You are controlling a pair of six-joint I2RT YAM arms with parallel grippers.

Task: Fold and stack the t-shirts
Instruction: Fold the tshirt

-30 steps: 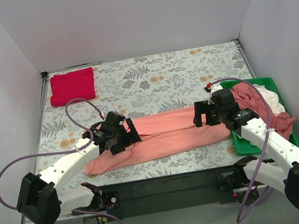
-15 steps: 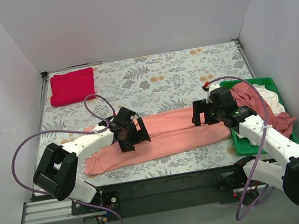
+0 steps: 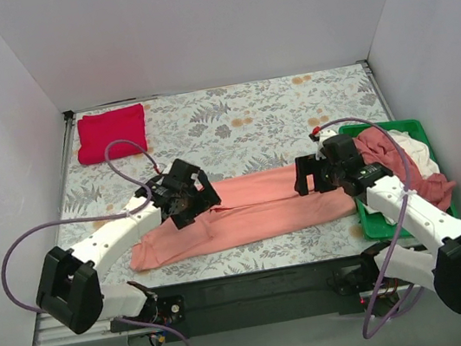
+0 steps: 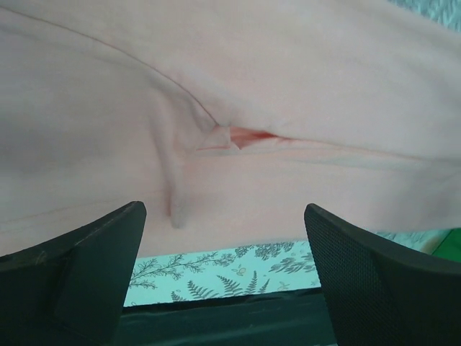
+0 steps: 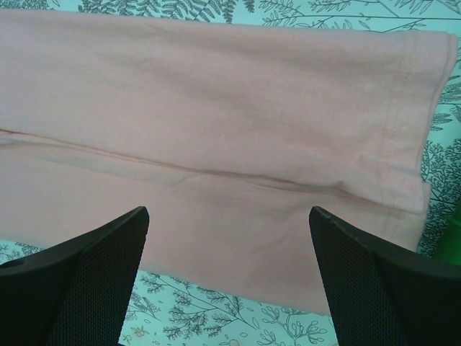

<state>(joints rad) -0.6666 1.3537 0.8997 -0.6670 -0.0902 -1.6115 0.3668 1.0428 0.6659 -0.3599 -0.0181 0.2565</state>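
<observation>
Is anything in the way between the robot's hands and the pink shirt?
No, nothing I can see. The left gripper and right gripper both hang open above the pink shirt, with only air between.

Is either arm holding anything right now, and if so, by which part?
Nothing is held. The left pincer and the right pincer both stand open above the salmon-pink t-shirt, with no cloth pinched.
</observation>
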